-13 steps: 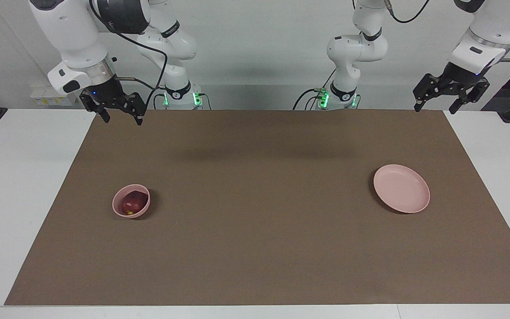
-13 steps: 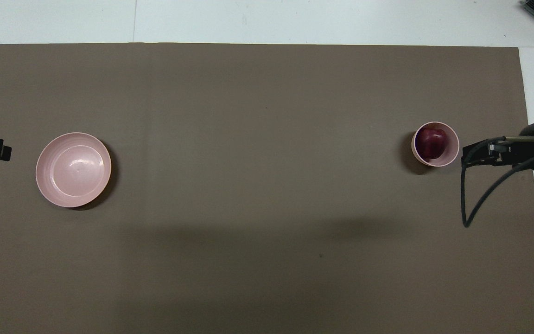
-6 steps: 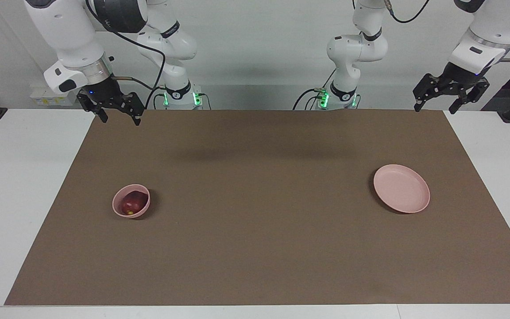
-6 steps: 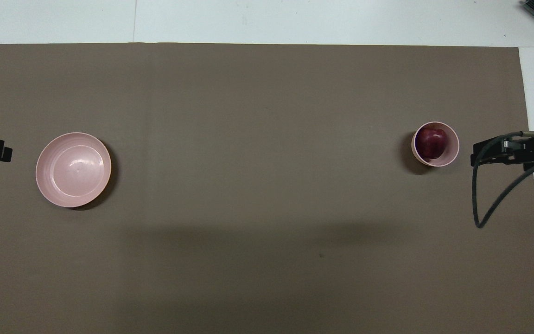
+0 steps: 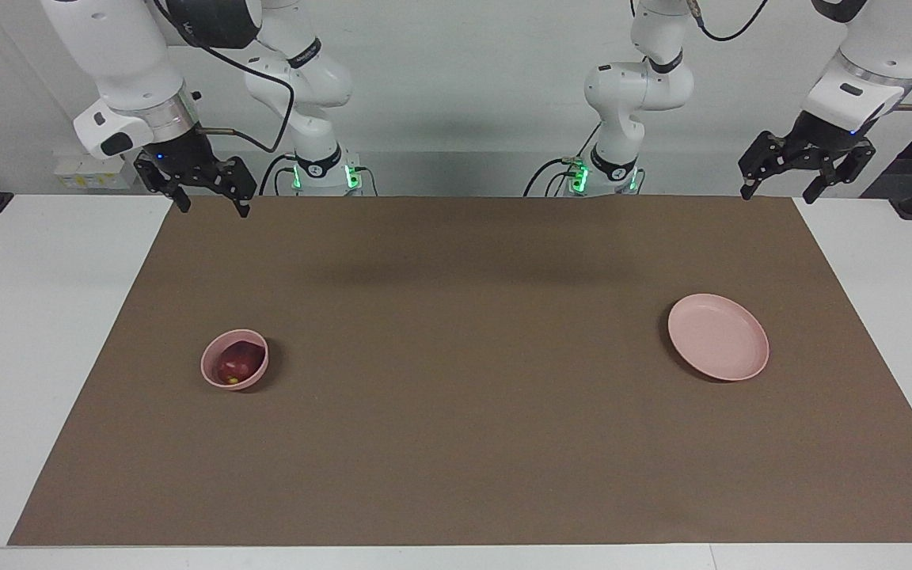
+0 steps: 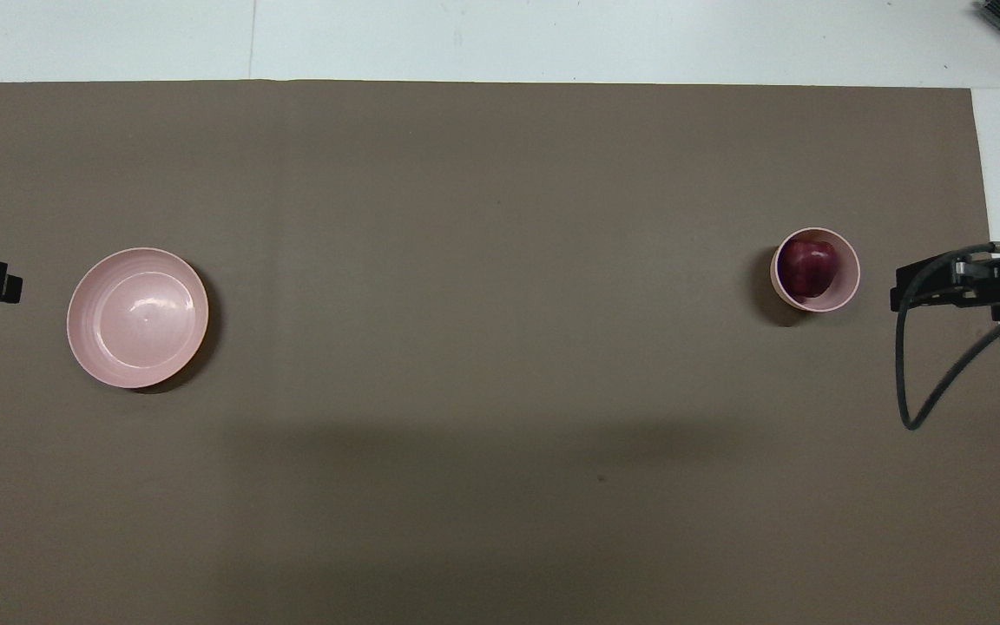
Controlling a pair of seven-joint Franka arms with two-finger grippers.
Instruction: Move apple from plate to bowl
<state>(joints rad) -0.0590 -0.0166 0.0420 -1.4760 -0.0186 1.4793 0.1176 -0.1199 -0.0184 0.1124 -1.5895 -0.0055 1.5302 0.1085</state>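
Note:
The dark red apple (image 5: 237, 365) lies in the small deep pink bowl (image 5: 214, 372) toward the right arm's end of the table; it shows in the overhead view too, the apple (image 6: 807, 267) in the bowl (image 6: 847, 282). The wide pink plate (image 5: 719, 336) sits bare toward the left arm's end, and shows in the overhead view (image 6: 137, 317). My right gripper (image 5: 214, 207) is open and empty, raised over the brown mat's corner by its base, well away from the bowl. My left gripper (image 5: 777, 194) is open and empty, waiting raised over the mat's other corner by its base.
A brown mat (image 5: 456, 443) covers most of the white table (image 5: 28, 317). The two arm bases (image 5: 321, 170) stand at the table's edge nearest the robots. A black cable (image 6: 925, 382) hangs from the right wrist.
My right gripper has stayed in nearly the same place. The left arm, apple, bowl and plate have not moved.

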